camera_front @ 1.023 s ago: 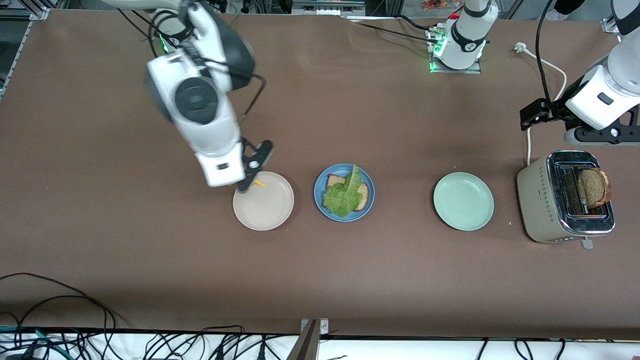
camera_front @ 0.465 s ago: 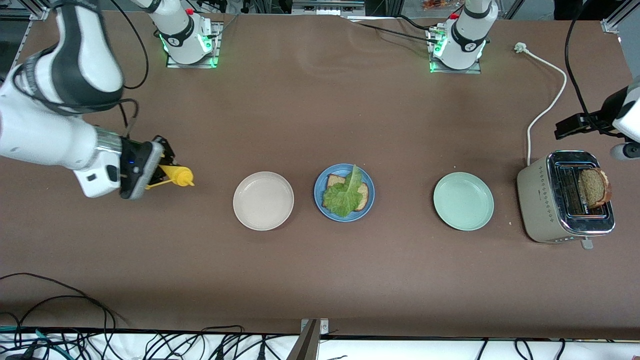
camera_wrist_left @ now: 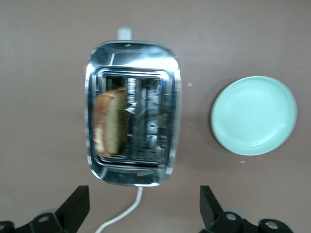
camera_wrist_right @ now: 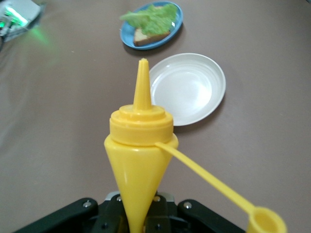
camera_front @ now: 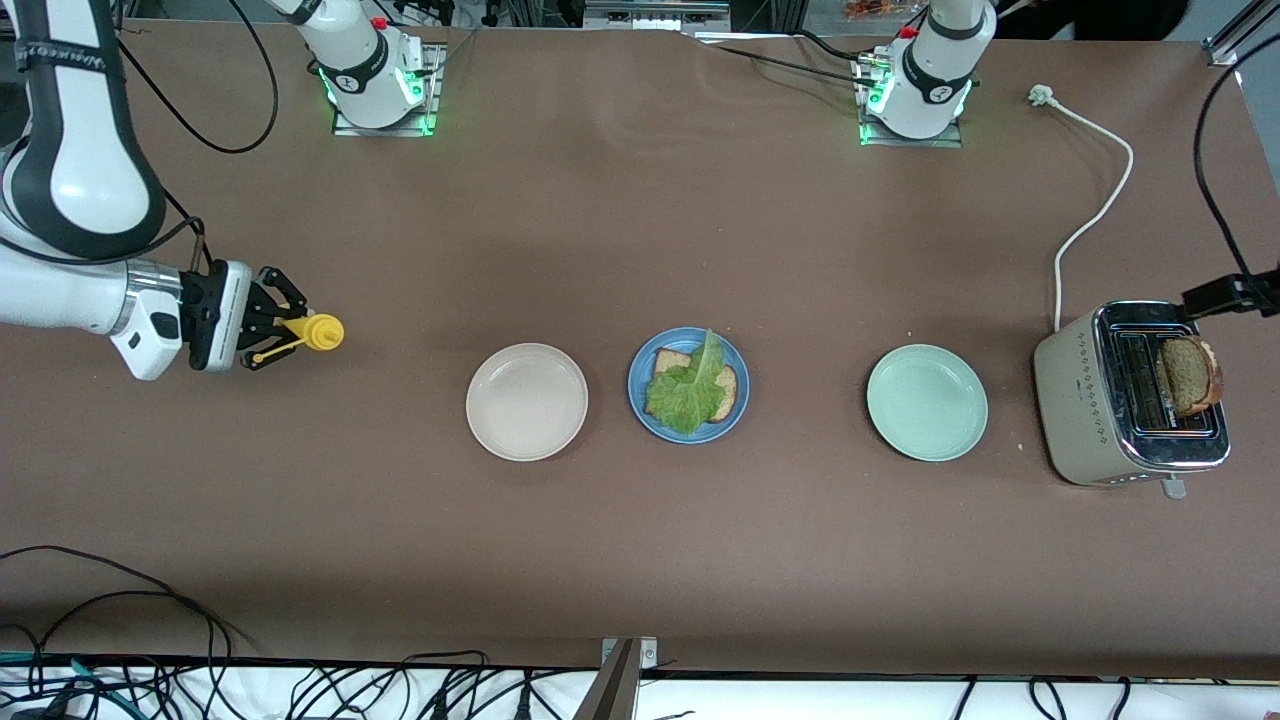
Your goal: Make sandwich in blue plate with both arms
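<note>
Toaster [camera_wrist_left: 131,114] with bread slice [camera_wrist_left: 111,121] under spread-open left hand [camera_wrist_left: 144,211]; right hand [camera_front: 262,327] clamped on yellow sauce bottle [camera_wrist_right: 141,145], cap dangling.

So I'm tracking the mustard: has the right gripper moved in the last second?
Yes. The right gripper, shut on the yellow bottle, went from the cream plate toward the right arm's end of the table.

counter [camera_front: 640,230]: brown, matte
cream plate [camera_front: 527,402]: on counter, nearest plate to the right tool [camera_front: 290,330]
blue plate [camera_front: 660,420]: beside cream plate
green plate [camera_front: 927,402]: beside toaster
toaster [camera_front: 1075,400]: under the left tool [camera_wrist_left: 143,206]
</note>
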